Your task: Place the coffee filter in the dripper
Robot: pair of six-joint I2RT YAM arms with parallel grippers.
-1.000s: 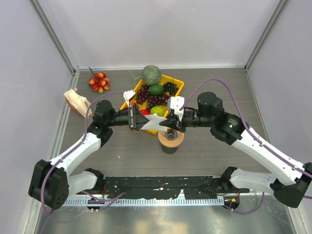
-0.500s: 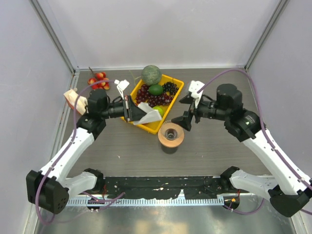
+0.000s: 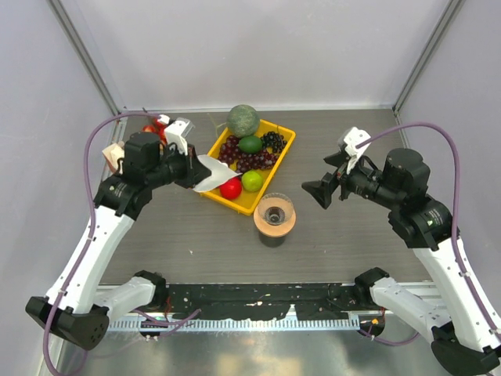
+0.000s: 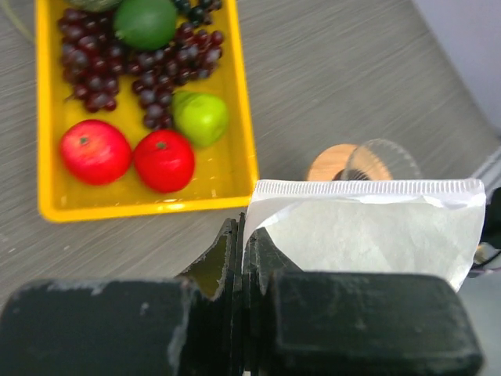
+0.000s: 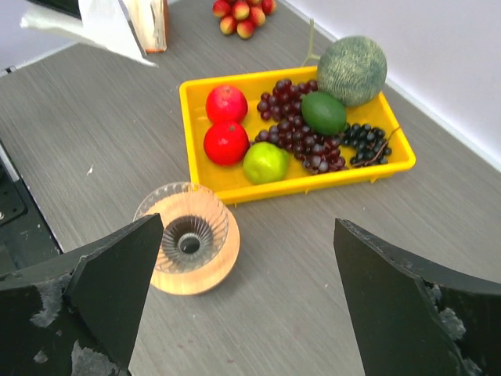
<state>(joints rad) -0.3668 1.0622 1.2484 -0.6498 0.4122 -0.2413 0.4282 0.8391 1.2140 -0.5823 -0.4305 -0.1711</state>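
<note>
The coffee filter (image 4: 368, 235) hides most of the dripper (image 4: 383, 160) in the left wrist view.

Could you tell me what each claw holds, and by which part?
The left claw pinches the coffee filter by one edge; the right claw is empty.

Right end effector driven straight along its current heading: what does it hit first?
Likely nothing on the table: the open right end effector points nearly level, well above the dripper. It could pass over toward the yellow tray.
</note>
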